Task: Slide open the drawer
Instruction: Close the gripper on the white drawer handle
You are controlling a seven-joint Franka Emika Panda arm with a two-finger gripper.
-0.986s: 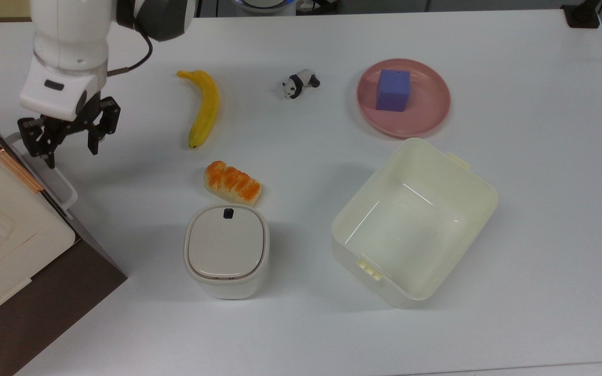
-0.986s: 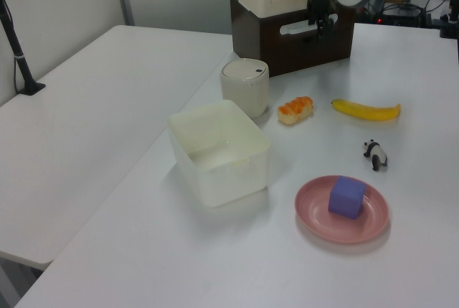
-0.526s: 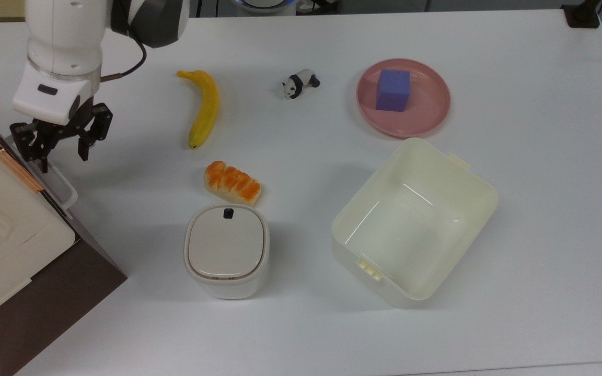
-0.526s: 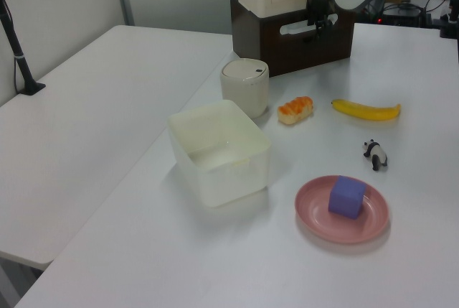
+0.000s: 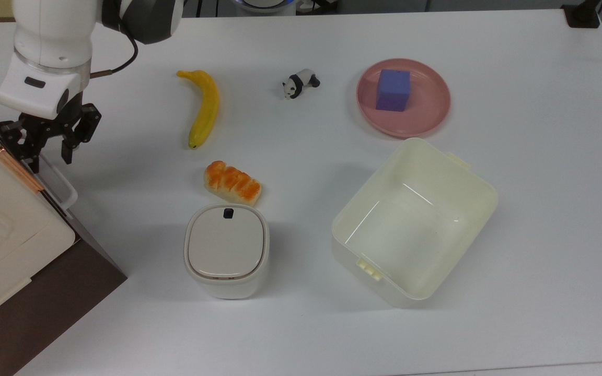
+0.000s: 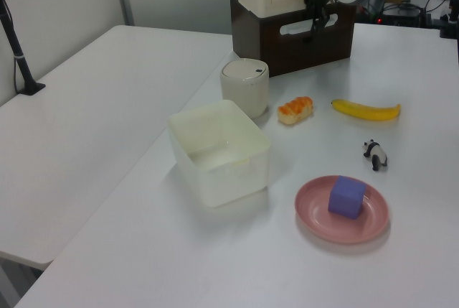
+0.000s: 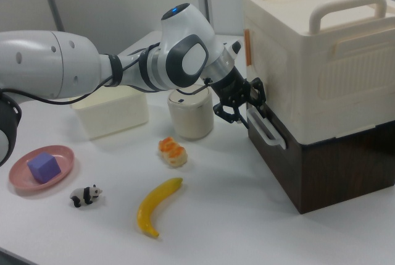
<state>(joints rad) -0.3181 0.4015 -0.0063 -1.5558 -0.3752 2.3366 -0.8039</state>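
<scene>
- The drawer, dark brown with a white bar handle, sits shut at nine o'clock in the top view, under a cream box.
- The gripper hangs at the handle's far end, fingers spread, grasping nothing.
- A banana lies at its three o'clock.

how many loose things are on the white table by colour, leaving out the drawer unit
yellow: 1, the yellow curved banana
orange: 1, the orange glazed bread roll
black and white: 1, the small panda figure
pink: 1, the pink round plate
purple: 1, the purple cube
cream: 2, the open cream plastic tub and the lidded cream bin
total: 7
</scene>
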